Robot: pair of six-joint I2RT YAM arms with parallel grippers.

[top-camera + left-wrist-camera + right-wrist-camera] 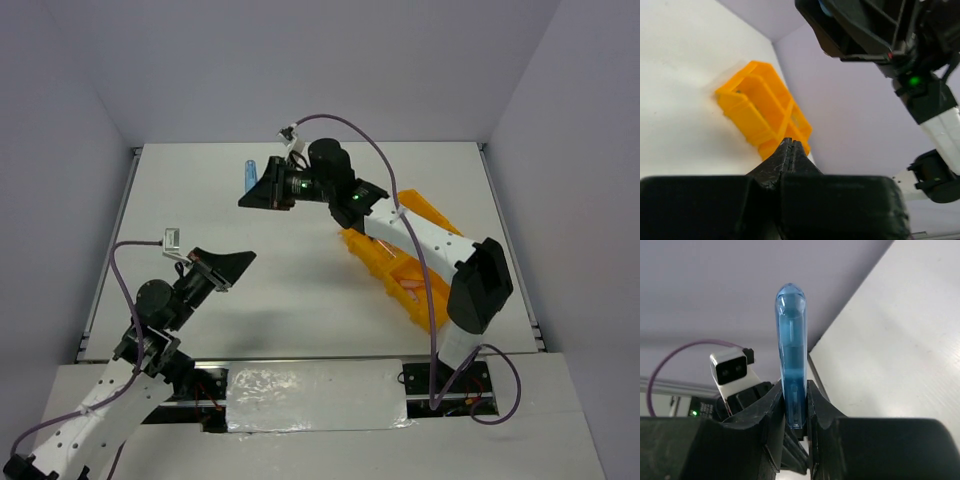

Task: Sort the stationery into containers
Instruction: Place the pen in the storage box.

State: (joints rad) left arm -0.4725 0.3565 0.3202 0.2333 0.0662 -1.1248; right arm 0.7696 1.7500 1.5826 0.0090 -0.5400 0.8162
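Right gripper point(792, 392) clamped on blue pen-like piece point(791, 340). Grip sits at lower end, so most of length stands clear above jaws. Piece appears held off table point(300, 290), far centre, just left of orange-yellow tray point(428, 214); likely being carried to a compartment. Left gripper point(790, 146) pinched shut, empty, at near left, well apart from tray, probably to leave right arm's path free. Pinkish item point(410, 284) lies in tray's near compartment.
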